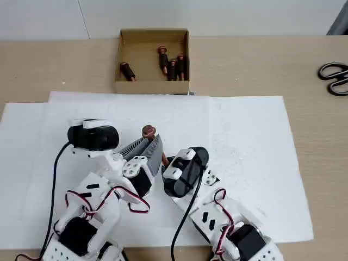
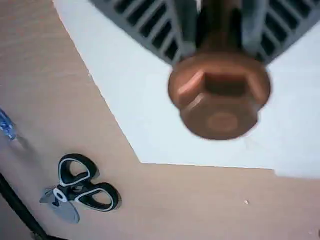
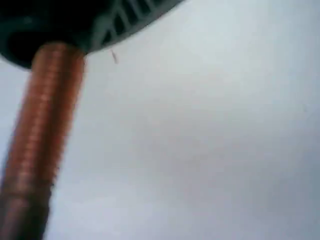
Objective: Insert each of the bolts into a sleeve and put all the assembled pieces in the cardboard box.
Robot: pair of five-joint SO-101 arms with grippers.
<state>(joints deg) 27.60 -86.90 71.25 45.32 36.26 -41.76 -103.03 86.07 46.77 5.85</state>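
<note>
While the left end effector pinches the bolt just below its hex head, above the white paper at the near middle of the worktop, the right arm sits just beside it. Whether its end effector holds anything I cannot tell. A skewed insertion could jam or twist the bolt loose, dropping it short of the far cardboard box, where four assembled pieces lie.

No legible text or labels.
</note>
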